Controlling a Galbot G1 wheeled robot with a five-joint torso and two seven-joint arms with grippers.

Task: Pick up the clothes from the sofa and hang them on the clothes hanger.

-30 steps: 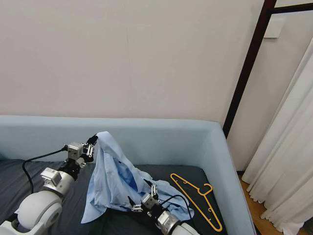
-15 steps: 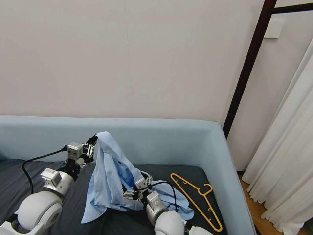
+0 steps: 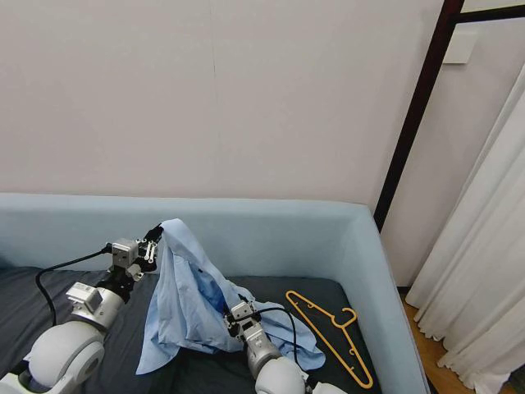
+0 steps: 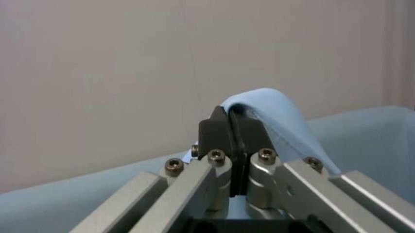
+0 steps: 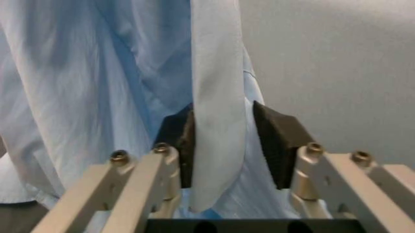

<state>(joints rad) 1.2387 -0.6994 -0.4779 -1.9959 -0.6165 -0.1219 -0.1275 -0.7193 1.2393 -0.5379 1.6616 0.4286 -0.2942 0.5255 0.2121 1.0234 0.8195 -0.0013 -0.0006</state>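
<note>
Two end effectors: both work on the pale blue shirt (image 3: pixel 184 295) on the sofa (image 3: pixel 271 226), left of the orange hanger (image 3: pixel 328 324).
Progress: early. The shirt is raised by one peak only, and most of it drapes down onto the dark seat cushion (image 3: pixel 25 287).
Left to do: by this showing, the whole hanging step. The hanger lies flat on the cushion near the sofa's right arm, with nothing holding it.
Left end effector (image 3: pixel 157 240): lifted at the shirt's far left edge. Its fingers are pressed together and clamped on the top fold, so the cloth tents down from it.
Right end effector (image 3: pixel 238 312): low and near, at the shirt's lower right. Its fingers (image 5: pixel 275 138) stand apart on either side of a hanging strip of cloth and have not closed on it.
Hanger and hem: the shirt's right hem lies just beside the hanger. Whether they touch cannot be told.
</note>
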